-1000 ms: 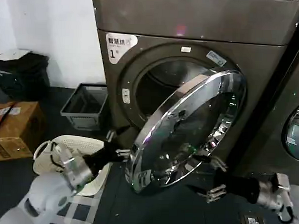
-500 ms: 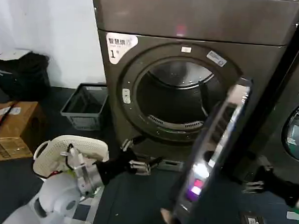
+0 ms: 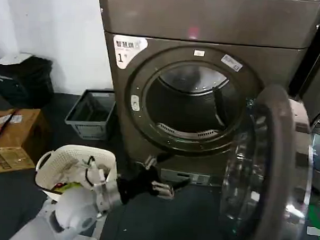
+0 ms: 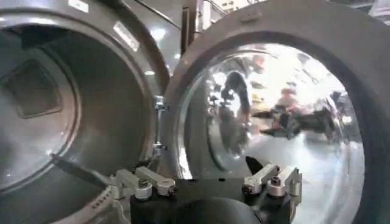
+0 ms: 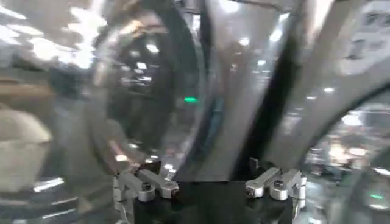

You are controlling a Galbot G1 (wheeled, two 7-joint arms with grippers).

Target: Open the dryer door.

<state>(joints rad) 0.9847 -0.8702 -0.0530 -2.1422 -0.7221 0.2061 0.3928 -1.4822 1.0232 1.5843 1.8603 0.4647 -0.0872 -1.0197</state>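
— Where is the dryer door (image 3: 266,172) standing?

— It is hanging wide open to the right of the drum opening (image 3: 189,108), inner side facing us. The left gripper (image 3: 158,178) is hovering low before the machine, fingers spread, gripping nothing.

— And the right gripper (image 5: 207,182)?

— Its wrist view is showing spread, empty fingers close against shiny metal, probably the door's chrome ring.

— Any risk?

— The door could be rebounding shutward, or striking that right gripper behind it. The left wrist view is showing the glass and hinge (image 4: 159,125), which the head view hardly gives.

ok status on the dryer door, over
Left gripper open, low before the drum opening. Right gripper open, empty. Dryer door swung wide open. Nothing in the way.
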